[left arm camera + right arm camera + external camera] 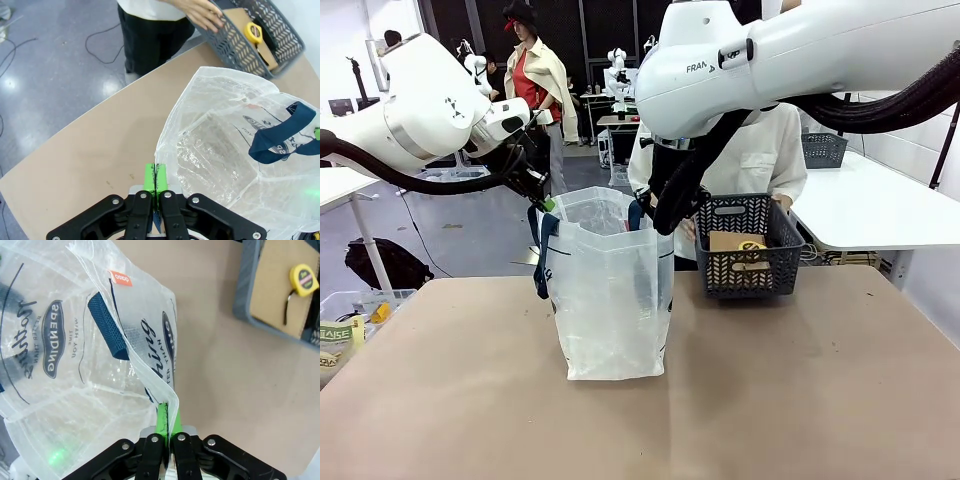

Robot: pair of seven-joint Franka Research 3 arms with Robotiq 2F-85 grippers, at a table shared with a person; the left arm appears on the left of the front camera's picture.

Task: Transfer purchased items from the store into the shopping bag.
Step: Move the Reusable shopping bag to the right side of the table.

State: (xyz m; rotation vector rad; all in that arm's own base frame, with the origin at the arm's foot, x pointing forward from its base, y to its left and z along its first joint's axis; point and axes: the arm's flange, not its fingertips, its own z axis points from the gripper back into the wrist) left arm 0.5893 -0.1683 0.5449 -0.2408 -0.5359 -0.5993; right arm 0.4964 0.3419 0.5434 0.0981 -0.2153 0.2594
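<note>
**A:** What did the left claw (155, 178) have hold of?

**B:** Its jaws were pressed together on the rim of the shopping bag (615, 300). A thin fold of the translucent plastic was pinched between the green pads (149, 175). In that wrist view the bag's open mouth spread out ahead of the fingertips and off to one side.

**A:** And the right claw (168, 416)?

**B:** The same. It was closed tight on the opposite rim, with the plastic edge running down between its pads. A dark blue strap handle (107, 327) hung just beyond its fingertips. The black oval "SPENDING" print (50, 340) sat farther off, on the bag's other wall.

**A:** So where was the bag in relation to the two of them?

**B:** It stood upright between them on the tan table (820, 400). Each claw gripped one upper corner, so the top was spread open.

**A:** And the store?

**B:** The dark grey basket (750, 275) stood on the table beyond the right claw, apart from the bag and towards the person. In the right wrist view it lay well ahead of the fingertips, up in a corner.

**A:** Was there anything in it?

**B:** A yellow tape measure (304, 279) lay on a brown cardboard box (272, 285). A person's hand (202, 14) rested on the basket's rim, far ahead of the left claw.
</note>
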